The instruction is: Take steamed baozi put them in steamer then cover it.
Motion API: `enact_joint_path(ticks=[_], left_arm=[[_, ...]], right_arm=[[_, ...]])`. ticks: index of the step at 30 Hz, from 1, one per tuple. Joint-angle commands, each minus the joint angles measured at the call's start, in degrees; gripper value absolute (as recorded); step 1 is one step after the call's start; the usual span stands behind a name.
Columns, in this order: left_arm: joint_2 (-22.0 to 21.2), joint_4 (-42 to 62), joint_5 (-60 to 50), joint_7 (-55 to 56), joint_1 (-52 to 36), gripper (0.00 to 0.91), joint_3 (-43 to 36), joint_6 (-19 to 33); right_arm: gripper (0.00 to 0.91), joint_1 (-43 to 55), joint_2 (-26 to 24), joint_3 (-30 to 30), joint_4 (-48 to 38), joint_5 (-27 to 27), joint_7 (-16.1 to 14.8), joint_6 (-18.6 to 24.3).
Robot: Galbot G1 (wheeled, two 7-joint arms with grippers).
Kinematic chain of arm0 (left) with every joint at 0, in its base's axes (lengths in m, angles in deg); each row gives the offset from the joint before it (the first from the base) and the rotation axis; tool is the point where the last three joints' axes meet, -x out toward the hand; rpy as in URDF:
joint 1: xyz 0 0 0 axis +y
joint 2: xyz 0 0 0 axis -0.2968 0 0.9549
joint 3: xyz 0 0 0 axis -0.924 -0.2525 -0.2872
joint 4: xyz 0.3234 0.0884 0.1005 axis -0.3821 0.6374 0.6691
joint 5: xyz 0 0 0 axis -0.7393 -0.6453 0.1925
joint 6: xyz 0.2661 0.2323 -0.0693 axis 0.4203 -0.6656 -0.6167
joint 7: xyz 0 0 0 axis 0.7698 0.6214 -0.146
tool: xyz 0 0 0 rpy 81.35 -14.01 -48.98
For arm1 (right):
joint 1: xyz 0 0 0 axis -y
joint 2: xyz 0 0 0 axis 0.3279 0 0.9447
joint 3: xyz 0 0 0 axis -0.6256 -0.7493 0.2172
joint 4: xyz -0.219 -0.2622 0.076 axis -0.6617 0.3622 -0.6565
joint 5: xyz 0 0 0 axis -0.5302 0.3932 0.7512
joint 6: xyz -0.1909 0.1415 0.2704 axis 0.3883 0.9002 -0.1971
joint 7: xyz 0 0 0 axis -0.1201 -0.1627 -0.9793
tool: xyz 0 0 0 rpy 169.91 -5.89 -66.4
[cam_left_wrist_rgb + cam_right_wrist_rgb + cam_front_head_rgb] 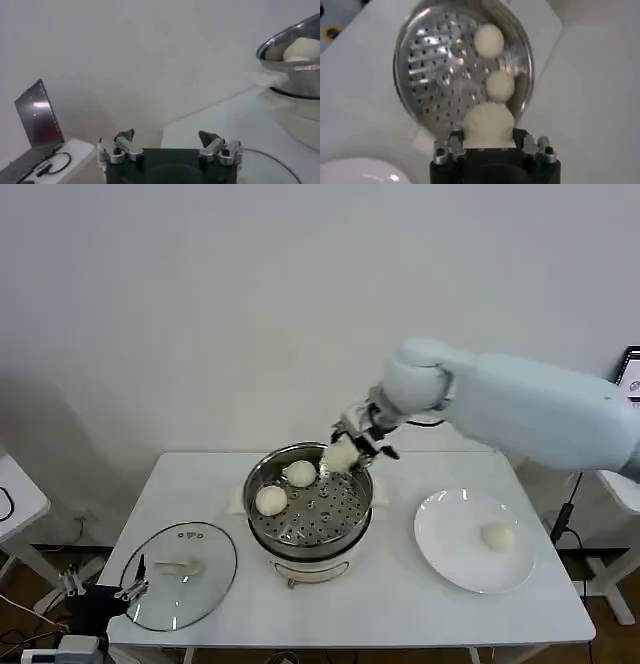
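- Stood at mid-table (400,604): the steamer (262,484), steel pot with holed tray on a white base, lid off.
- Reached in from the right: the right arm (530,414), its wrist above the pot's far rim.
- Lay flat near the table's left front corner, close beside the pot: the glass lid (178,574).
- Sat right of the pot: a white plate (440,534), one bun (497,536) left on it.
- Hung high at the table's left front corner, just beside the lid: the left gripper (170,145), fingers spread wide, holding nothing, idle.
- Hovered over the tray's far right edge: the right gripper (490,145), fingers clamped on a third bun (341,455), soft dough bulging between them.
- Rested already on the tray's left half, close together, whether touching not clear: two buns (300,473) and (271,500).
- Judged about halfway: two in, one carried, one waiting, cover not yet on.
- Risked next, if released this near the rim: bun landing on the steel lip and rolling out onto the table, or perching on the wall and later fouling the lid.
- Risked also, from a tight squeeze on soft dough: dented skin, or the bun sticking to one finger on opening and dropping crooked.
- Risked too, from lowering toward the tray's left: knocking the two seated buns together or aside.
- Called for instead: moving inward over the bare right half of the tray, going down close, then letting go.
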Motion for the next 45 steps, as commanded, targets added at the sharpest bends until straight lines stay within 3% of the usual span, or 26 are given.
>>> enact_joint_path(ticks=[1,10,16,23,40,43,45], left_arm=[[-0.6,0.3,0.0,0.0,0.6,0.907,0.7,0.3],[-1.2,0.7,0.0,0.1,0.6,0.907,0.6,0.4],[-1.3,0.6,0.0,0.2,0.8,0.907,0.9,0.5],[-1.7,0.7,0.0,0.3,0.6,0.907,0.7,0.5],[-1.5,0.8,0.1,0.3,0.6,0.907,0.7,0.7],[-1.5,0.7,0.1,0.3,0.5,0.907,0.6,0.7],[-1.5,0.8,0.0,0.3,0.5,0.907,0.6,0.7]], right_arm=[[0.655,-1.0,7.4,-5.6,1.1,-6.3,0.1,7.2],[0.655,-2.5,8.8,-7.8,0.8,-7.6,0.1,12.0],[0.655,-4.5,10.0,-7.7,-1.0,-11.2,1.1,14.2],[0.655,-4.8,9.5,-8.1,-0.1,-9.6,1.0,14.4],[0.665,-6.2,10.2,-8.2,-1.5,-12.4,0.6,15.0],[0.907,-6.1,10.2,-8.2,-1.7,-12.5,0.8,15.3],[0.907,-6.0,10.1,-8.0,-1.6,-12.5,0.9,15.4]])
